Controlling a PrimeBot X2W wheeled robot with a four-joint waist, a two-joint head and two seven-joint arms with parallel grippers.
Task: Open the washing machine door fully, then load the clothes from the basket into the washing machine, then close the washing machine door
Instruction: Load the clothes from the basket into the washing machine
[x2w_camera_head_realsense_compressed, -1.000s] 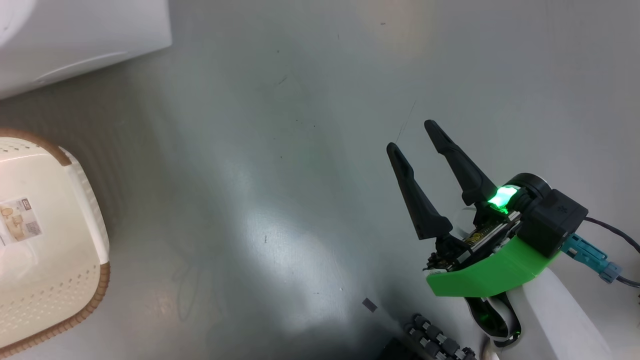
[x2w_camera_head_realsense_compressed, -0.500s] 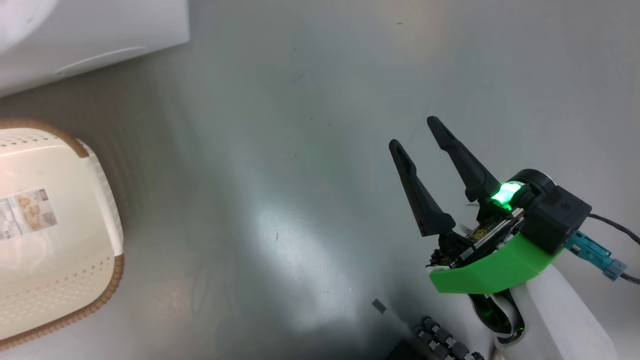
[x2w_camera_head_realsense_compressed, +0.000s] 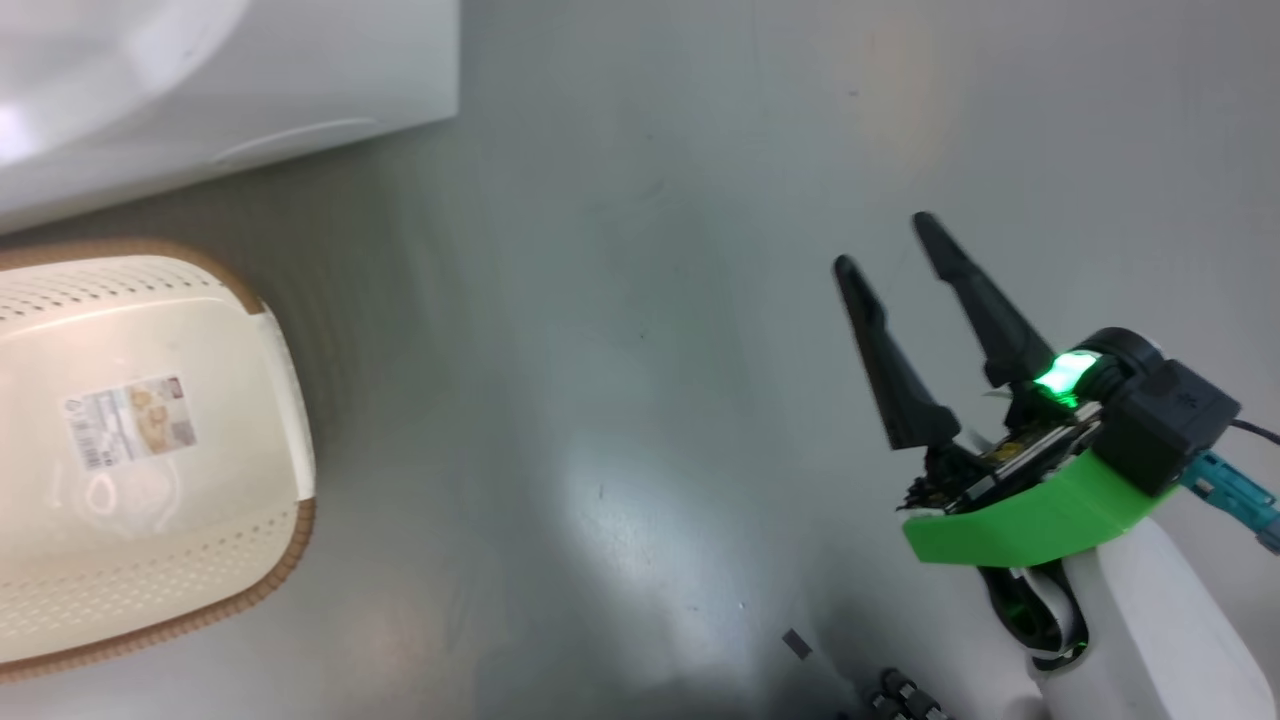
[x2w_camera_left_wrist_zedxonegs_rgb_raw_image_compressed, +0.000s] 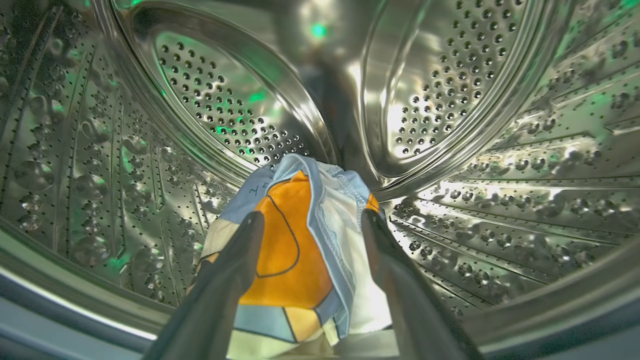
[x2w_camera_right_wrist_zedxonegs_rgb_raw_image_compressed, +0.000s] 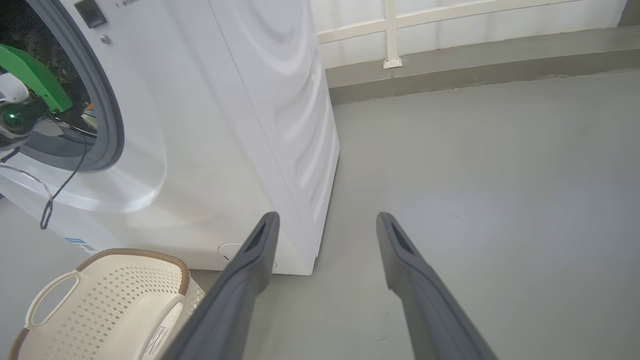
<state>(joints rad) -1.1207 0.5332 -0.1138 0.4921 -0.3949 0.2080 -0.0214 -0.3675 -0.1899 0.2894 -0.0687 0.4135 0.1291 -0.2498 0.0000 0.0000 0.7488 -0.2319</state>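
Note:
Inside the steel drum of the washing machine, my left gripper is open. The clothes, a light blue bundle with orange and cream print, lie loose on the drum floor between its fingers. The left arm's green bracket reaches in through the grey seal. My right gripper hovers open over the floor, right of the machine, holding nothing. On the floor in front of the machine stands the cream basket, its inside bare except for a label sticker. The washing machine door is out of view.
The grey floor runs from the basket to my right gripper and on past the machine's right side. A low wall with a white rail stands behind the machine. A round white flap sits low on the machine's front.
The whole head picture has slid to the right, so the camera has turned. My right gripper keeps the same open pose.

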